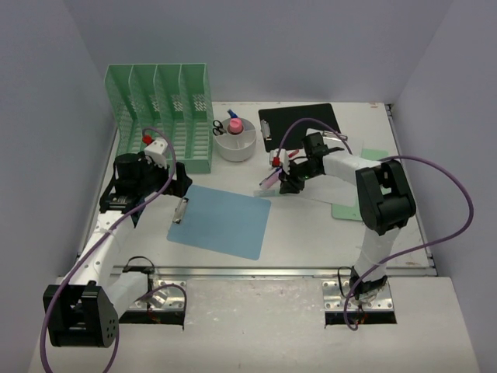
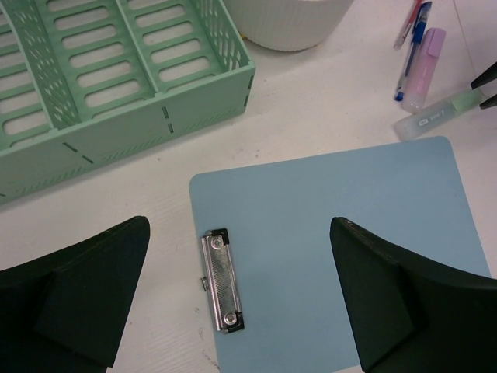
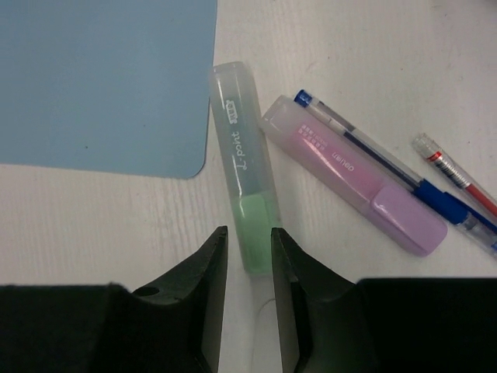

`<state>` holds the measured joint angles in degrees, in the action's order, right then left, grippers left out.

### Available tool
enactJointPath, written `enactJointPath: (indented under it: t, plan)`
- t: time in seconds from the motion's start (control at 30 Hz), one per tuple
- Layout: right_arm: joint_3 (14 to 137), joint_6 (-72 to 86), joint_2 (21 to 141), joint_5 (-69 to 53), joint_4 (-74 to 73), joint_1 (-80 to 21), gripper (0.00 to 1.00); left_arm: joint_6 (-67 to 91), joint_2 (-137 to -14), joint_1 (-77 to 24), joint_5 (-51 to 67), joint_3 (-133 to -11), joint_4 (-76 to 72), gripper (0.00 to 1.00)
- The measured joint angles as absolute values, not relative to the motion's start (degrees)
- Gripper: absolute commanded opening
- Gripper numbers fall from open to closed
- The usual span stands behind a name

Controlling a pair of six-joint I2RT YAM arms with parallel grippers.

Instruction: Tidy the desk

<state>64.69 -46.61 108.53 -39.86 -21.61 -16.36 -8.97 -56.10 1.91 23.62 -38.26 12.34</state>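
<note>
Right wrist: right gripper (image 3: 248,237) narrowly flanks one end of the green highlighter (image 3: 241,163) on the desk (image 3: 116,225) beneath, we cannot tell if pinching, likely for tidying; our left gripper (image 2: 239,225) gapes wide above the blue clipboard (image 2: 349,202).

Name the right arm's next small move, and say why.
Probably close the right gripper on the green highlighter and lift it. Its green end lies between the narrowly parted jaws, flat on the desk, with the pink highlighter just beside it. Whether the fingers touch it yet cannot be told.
</note>
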Motion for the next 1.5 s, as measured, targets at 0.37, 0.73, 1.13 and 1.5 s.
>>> enactJointPath:
  t: [0.37, 0.73, 1.13, 1.5]
  plan:
    - [68.38, -51.81, 111.53, -41.1, -24.01, -16.36, 0.3, -9.06, -56.12, 1.85, 23.64, -38.61, 12.86, 1.0]
    - [68.31, -53.89, 111.53, -41.01, -24.62, -17.85, 0.29, -9.21, -56.27, 1.41, 23.62, -40.07, 12.69, 1.0]
    - [70.5, -55.18, 114.08, -39.18, -25.61, -22.83, 0.31, -9.54, -56.27, 1.1, 23.38, -40.07, 12.73, 1.0]
    - [72.6, -55.07, 115.37, -36.99, -25.45, -23.77, 0.34, -10.26, -56.25, 1.1, 23.31, -40.07, 12.73, 1.0]
